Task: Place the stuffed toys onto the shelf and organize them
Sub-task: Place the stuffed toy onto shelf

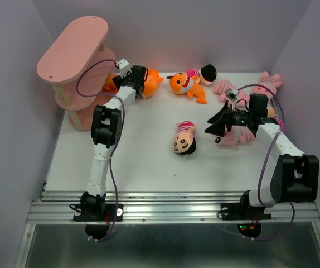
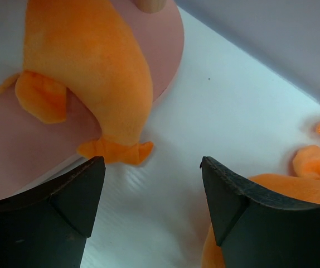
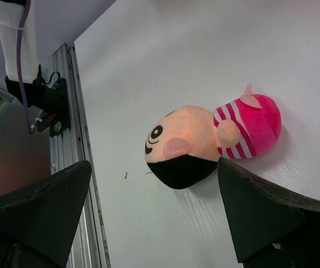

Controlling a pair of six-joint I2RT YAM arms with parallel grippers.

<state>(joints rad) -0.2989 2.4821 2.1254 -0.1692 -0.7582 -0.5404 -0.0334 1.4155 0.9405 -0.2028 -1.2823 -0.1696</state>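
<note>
Seen from above, the pink shelf (image 1: 73, 50) stands in the far left corner of the white table (image 1: 143, 167). The left gripper (image 1: 139, 81) hangs by its lower boards, with an orange shark (image 1: 153, 77) just beside it. A second orange shark (image 1: 183, 84) lies at the back, touching a black-haired doll (image 1: 202, 72). The centre doll (image 1: 184, 138) lies alone mid-table. Pink striped animals (image 1: 263, 84) are heaped on the right, near the right gripper (image 1: 209, 127).

From the left wrist, the jaws stand wide apart and hold nothing. A third orange shark (image 2: 93, 61) rests on a pink board, though I can't tell which tier.

From the right wrist, the jaws are spread and empty, and the centre doll lies on its side beyond them.
</note>
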